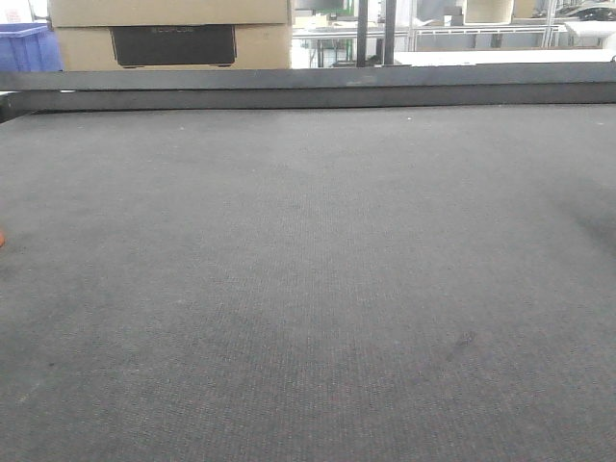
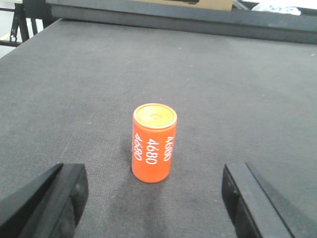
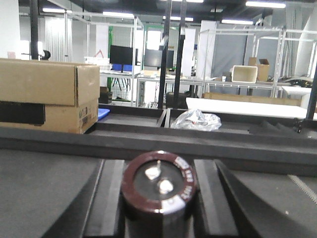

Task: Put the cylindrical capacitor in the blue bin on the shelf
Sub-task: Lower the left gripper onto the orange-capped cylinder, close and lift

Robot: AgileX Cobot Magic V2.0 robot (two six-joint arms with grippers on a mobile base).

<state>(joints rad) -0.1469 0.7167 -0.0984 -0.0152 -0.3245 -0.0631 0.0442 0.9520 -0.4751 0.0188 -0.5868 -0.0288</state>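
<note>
Left wrist: orange cylinder [image 2: 153, 144] reads "4680"; right wrist: cylindrical capacitor [image 3: 158, 183] lettering blurred.

The orange cylinder [image 2: 153, 144], at the centre of the left wrist view, carries "4680" in white, running vertically and repeated round its side. Toward 11 o'clock in the front view, a black panel [image 1: 173, 45] on a cardboard box [image 1: 260, 46] bears faint lettering, possibly "ECOFLOW". At 6 o'clock in the right wrist view, the rim print on the cylindrical capacitor [image 3: 159, 184] is too blurred to read.

A can [image 2: 153, 144] is standing on the table [image 2: 233, 74] between the left gripper's [image 2: 154, 204] fingers; the capacitor [image 3: 159, 184] is sitting in the right gripper [image 3: 159, 201]; boxes [image 3: 47, 94] are lying far left.
</note>
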